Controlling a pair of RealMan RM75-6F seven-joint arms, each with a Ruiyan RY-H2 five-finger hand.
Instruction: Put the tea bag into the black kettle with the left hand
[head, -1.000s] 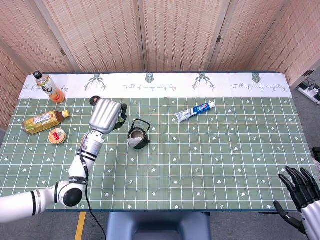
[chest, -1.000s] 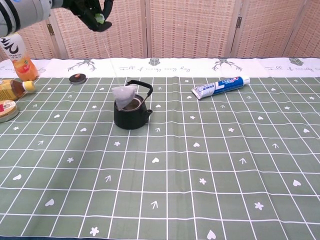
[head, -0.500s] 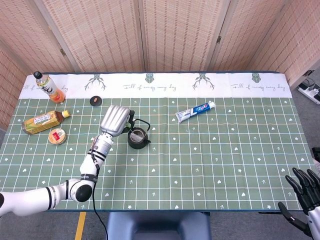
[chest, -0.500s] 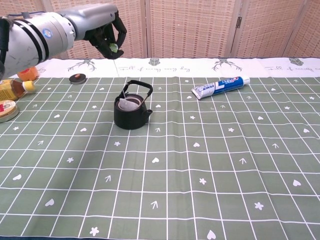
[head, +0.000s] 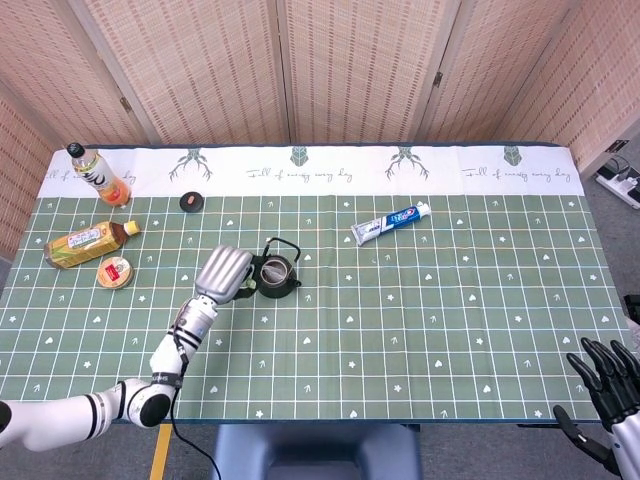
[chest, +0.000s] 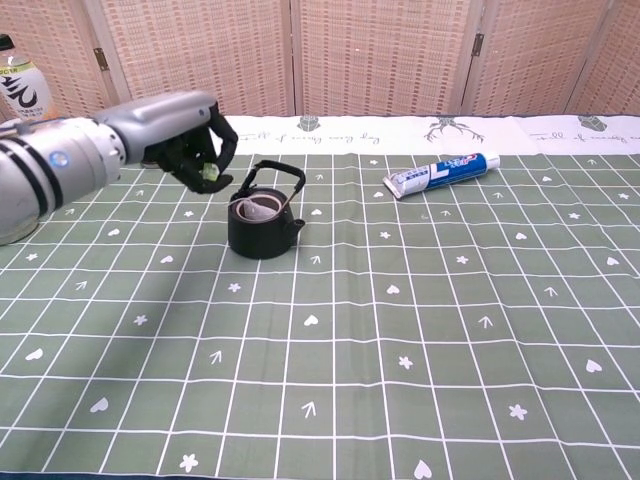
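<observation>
The black kettle (chest: 264, 228) stands upright on the green checked cloth, its handle raised; the head view shows the kettle (head: 277, 271) left of centre. The pale tea bag (chest: 258, 207) lies inside the kettle's mouth. My left hand (chest: 190, 148) hovers just left of the kettle, a little above its rim, and pinches the tea bag's green tag (chest: 210, 174). From above, the left hand (head: 225, 272) nearly touches the kettle's left side. My right hand (head: 606, 384) sits at the table's front right corner, fingers spread, holding nothing.
A toothpaste tube (chest: 442, 173) lies to the kettle's back right. At far left are an upright drink bottle (head: 98, 175), a bottle lying on its side (head: 88, 243), a round tin (head: 115, 272) and a small dark lid (head: 190, 201).
My left hand has come down from high above the table to kettle height. The tea bag went from hanging at the kettle's rim to lying inside it.
</observation>
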